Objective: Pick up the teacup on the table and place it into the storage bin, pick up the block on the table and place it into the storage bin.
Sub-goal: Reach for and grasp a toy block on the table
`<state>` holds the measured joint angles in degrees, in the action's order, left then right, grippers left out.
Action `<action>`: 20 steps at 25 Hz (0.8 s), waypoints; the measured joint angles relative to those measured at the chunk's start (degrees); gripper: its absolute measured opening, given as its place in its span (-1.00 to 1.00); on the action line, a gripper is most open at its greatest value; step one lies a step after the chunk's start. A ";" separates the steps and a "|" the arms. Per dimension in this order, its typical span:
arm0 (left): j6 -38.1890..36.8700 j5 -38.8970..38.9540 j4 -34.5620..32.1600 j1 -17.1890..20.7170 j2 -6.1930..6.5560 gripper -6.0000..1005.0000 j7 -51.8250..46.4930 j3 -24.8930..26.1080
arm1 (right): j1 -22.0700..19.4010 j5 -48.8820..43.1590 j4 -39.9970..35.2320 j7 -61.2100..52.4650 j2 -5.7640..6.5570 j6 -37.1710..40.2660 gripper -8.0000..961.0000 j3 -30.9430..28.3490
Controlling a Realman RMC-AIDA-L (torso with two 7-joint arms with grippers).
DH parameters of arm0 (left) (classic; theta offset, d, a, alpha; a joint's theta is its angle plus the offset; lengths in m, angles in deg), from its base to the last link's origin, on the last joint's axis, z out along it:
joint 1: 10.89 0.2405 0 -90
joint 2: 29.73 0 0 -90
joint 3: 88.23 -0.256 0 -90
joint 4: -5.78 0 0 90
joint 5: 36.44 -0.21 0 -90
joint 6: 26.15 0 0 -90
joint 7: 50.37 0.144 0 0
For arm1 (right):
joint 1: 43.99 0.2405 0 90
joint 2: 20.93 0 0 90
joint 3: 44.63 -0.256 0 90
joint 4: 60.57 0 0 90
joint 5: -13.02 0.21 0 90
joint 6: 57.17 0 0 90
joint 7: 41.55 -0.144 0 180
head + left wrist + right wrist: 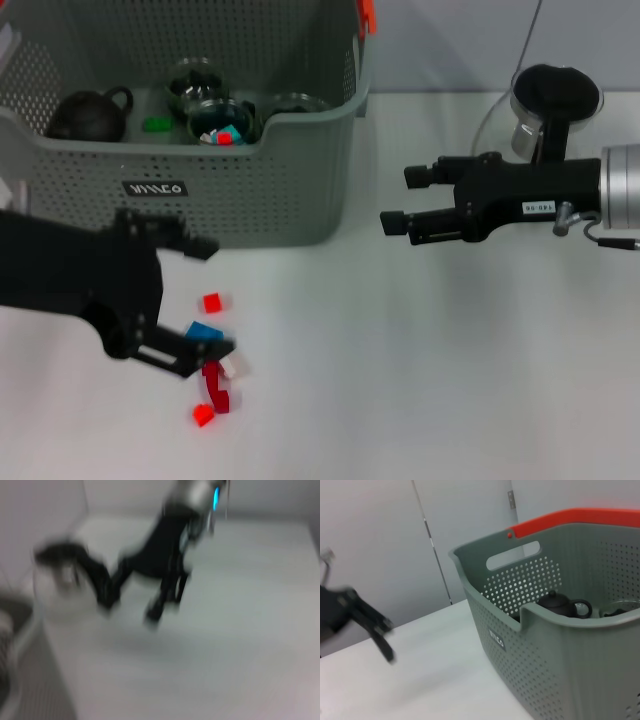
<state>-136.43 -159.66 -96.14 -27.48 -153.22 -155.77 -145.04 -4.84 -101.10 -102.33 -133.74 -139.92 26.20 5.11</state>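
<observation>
Two grippers: left gripper (208, 298), lower left, fingers spread wide over the scattered blocks (211, 302), holding nothing; right gripper (395, 200), centre right, parted, empty. Storage bin (250, 205) upper left.

The left claw (205, 300) hangs high, fingers spread wide. The right claw (400, 198) is held lower, seemingly parted, pointing leftward.

White table (420, 380) (pale panelled wall (380, 545) behind)
</observation>
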 joint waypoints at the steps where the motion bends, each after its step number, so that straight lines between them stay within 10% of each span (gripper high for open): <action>1: 0.60 -2.99 1.60 -0.69 0.02 0.89 0.35 -0.65 | 0.05 -0.01 0.01 0.00 -0.01 0.01 0.84 0.00; 20: 19.36 -31.96 25.07 -12.59 -0.18 0.79 7.99 -12.79 | -0.46 0.07 0.10 -0.18 -0.75 -0.24 0.83 -0.02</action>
<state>-117.06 -191.63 -71.07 -40.08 -153.40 -147.78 -157.82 -5.30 -101.03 -102.22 -133.91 -140.67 25.96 5.10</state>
